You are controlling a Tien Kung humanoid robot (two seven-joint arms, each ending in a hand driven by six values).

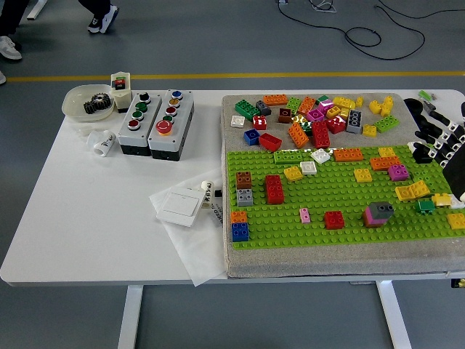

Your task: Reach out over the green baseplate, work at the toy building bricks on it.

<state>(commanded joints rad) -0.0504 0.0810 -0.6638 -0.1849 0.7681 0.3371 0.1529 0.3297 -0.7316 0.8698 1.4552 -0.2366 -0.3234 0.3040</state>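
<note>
Right robot hand (436,138) at the far-right edge, fingers spread, seemingly empty. Hovering beside the baseplate (327,218), near the magenta brick (397,172). Withdrawal step; the hand is moving up and away from the bricks (320,116).

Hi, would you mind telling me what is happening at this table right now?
The robot's right hand is at the far right edge of the green baseplate, fingers spread and holding nothing. No brick is being touched at this moment. Bricks are studded across the baseplate, and a loose pile of bricks lies on the grey mat behind it. The left hand is not in view. On the left of the white table, two button boxes and a bowl sit untouched.
</note>
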